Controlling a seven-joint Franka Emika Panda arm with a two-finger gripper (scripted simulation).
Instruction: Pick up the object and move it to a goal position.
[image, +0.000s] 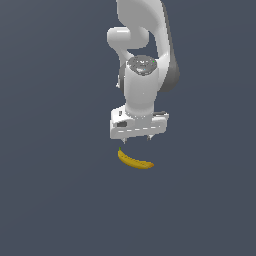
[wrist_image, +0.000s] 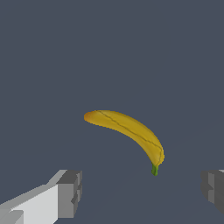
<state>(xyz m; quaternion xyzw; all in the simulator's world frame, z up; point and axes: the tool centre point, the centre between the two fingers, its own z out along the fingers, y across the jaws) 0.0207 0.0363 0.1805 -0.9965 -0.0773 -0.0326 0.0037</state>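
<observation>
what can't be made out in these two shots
- Exterior view: the white end effector fingertips are mostly hidden behind its own body; only dark stubs show.
- Exterior view: whether the small curved yellow banana lies on the surface cannot be told.
- Wrist view: both grey fingers are cut off by the picture's edges.
- Both views: no goal marker is visible.
- Exterior view: the arm's raised elbow is cut off by the top edge.
</observation>
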